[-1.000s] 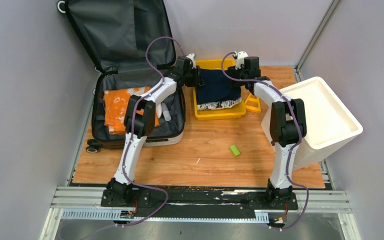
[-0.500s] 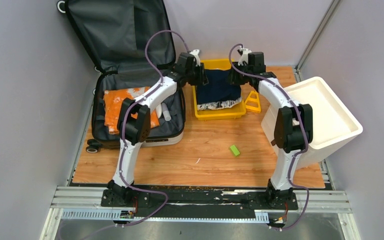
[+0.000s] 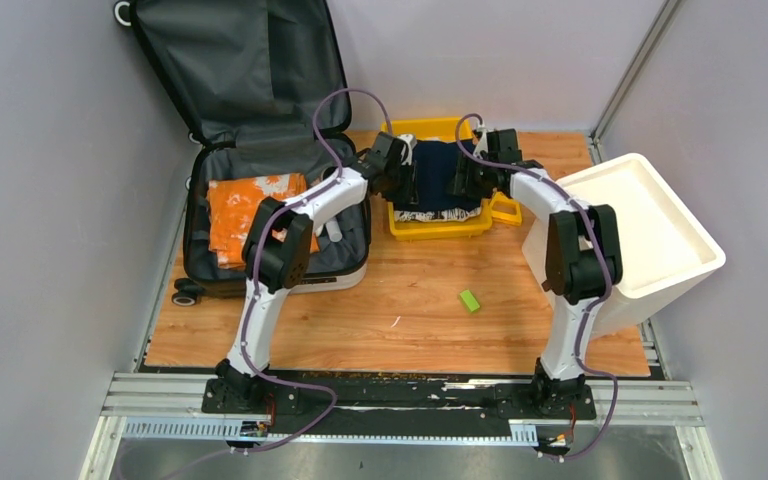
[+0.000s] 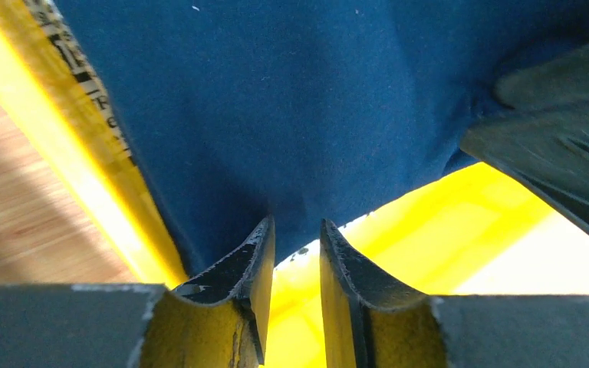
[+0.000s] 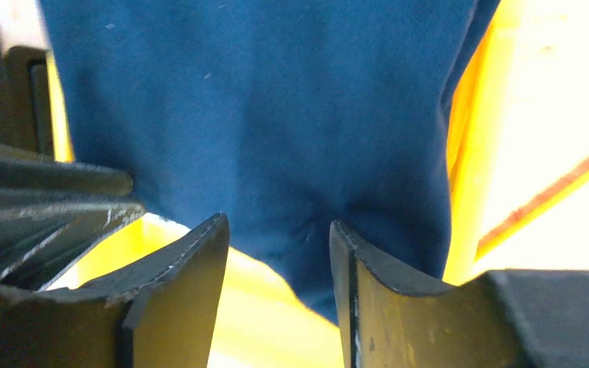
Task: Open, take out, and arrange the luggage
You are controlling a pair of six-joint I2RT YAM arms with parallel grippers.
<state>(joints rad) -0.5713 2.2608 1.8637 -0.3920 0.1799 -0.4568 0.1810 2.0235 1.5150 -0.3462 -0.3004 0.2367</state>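
The luggage (image 3: 210, 265) lies open at the left, its lid (image 3: 230, 70) against the back wall, with an orange garment (image 3: 250, 205) in its lower half. A navy garment (image 3: 435, 180) lies in the yellow tray (image 3: 440, 228). My left gripper (image 3: 415, 180) and right gripper (image 3: 457, 180) face each other low over it. In the left wrist view the gripper (image 4: 295, 230) is slightly open at the garment's (image 4: 291, 100) edge, with yellow tray showing between the jaws. In the right wrist view the gripper (image 5: 278, 226) is open, with the garment (image 5: 276, 115) just beyond its tips.
A white foam box (image 3: 640, 240) stands tilted at the right. A small green piece (image 3: 471, 300) lies on the wooden table. A yellow triangular piece (image 3: 506, 208) sits beside the tray. A white tube (image 3: 333, 228) lies in the luggage.
Both grippers have moved toward the front over the tray. The navy garment still lies spread between them.
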